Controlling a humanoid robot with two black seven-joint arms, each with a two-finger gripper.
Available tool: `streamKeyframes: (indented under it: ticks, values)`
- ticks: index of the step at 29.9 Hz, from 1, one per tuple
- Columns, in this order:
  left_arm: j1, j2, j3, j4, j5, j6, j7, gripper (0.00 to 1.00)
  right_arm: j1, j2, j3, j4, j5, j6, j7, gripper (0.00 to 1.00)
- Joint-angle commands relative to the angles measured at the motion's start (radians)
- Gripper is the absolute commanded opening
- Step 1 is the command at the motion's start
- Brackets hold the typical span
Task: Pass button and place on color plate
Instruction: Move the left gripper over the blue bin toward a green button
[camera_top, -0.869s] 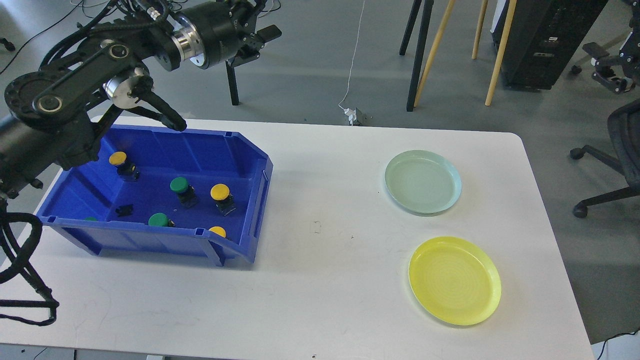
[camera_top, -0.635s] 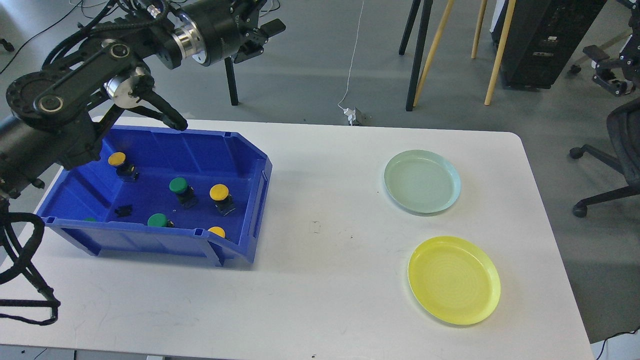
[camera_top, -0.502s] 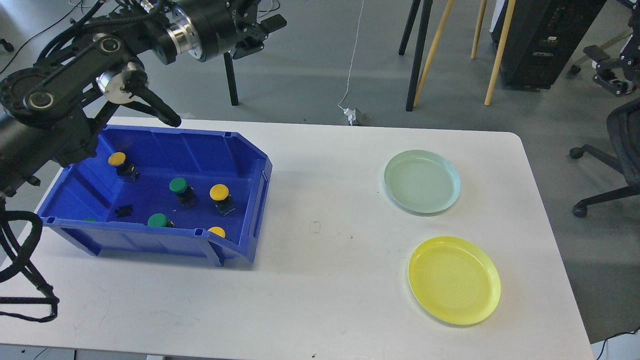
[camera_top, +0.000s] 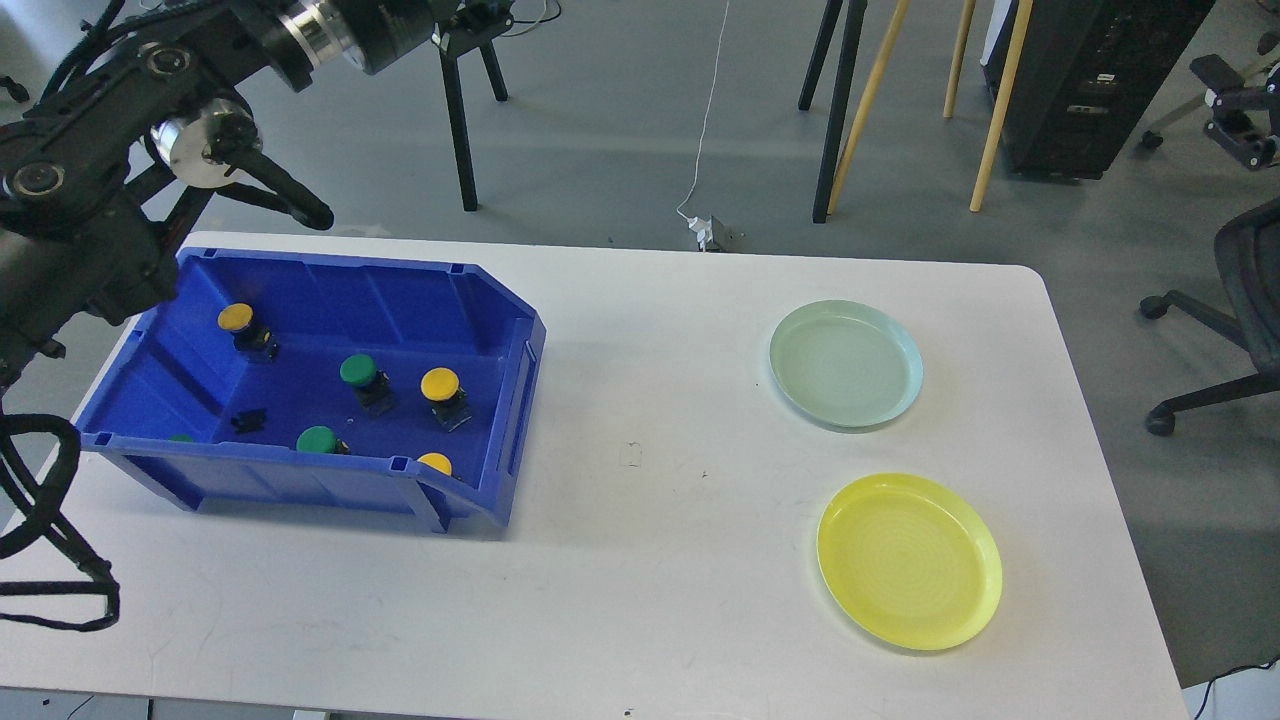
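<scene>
A blue bin (camera_top: 500, 330) stands on the left of the white table (camera_top: 650, 560). In it are yellow-capped buttons (camera_top: 235, 317), (camera_top: 439, 382), (camera_top: 433, 463) and green-capped buttons (camera_top: 357, 370), (camera_top: 317, 439). A pale green plate (camera_top: 845, 363) and a yellow plate (camera_top: 909, 560) lie on the right, both empty. My left arm reaches over the bin's far left corner; its gripper (camera_top: 478, 14) is cut by the top edge, high above the floor behind the table. My right gripper (camera_top: 1232, 100) shows small at the far right edge, off the table.
A small black part (camera_top: 247, 420) lies loose in the bin. Behind the table stand a black stool leg (camera_top: 458, 120), wooden and black easel legs (camera_top: 850, 100) and a black cabinet (camera_top: 1080, 80). An office chair (camera_top: 1240, 300) is at the right.
</scene>
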Motion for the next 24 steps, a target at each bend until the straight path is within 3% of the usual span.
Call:
streamKeyframes:
  ticks: [1,4,5,8,12,19,24]
  values:
    - [-0.003,0.043,0.005,-0.004,0.025,0.000,0.085,0.98,-0.028,-0.078,-0.055,0.071,-0.034,0.000,-0.053,0.99]
    - [-0.009,0.057,0.006,-0.004,0.044,0.000,0.238,0.99,-0.078,-0.134,-0.058,0.086,-0.062,0.000,-0.030,0.99]
    - [-0.009,0.058,0.000,-0.005,0.044,0.000,0.260,1.00,-0.101,-0.136,-0.052,0.083,-0.068,0.000,-0.017,0.99]
    - [-0.010,0.060,0.005,-0.030,0.050,0.000,0.233,1.00,-0.170,-0.155,-0.051,0.084,-0.080,0.000,0.040,0.99]
    - [0.028,0.084,0.012,-0.151,0.145,0.000,0.225,1.00,-0.242,-0.165,-0.039,0.086,-0.080,0.000,0.043,0.99]
    - [0.229,0.331,0.015,-0.493,0.513,0.000,0.239,1.00,-0.236,-0.155,0.058,0.084,-0.073,0.000,0.043,0.99]
    - [0.296,0.515,0.031,-0.571,0.668,0.000,0.242,1.00,-0.233,-0.136,0.129,0.086,-0.073,0.000,0.043,0.99]
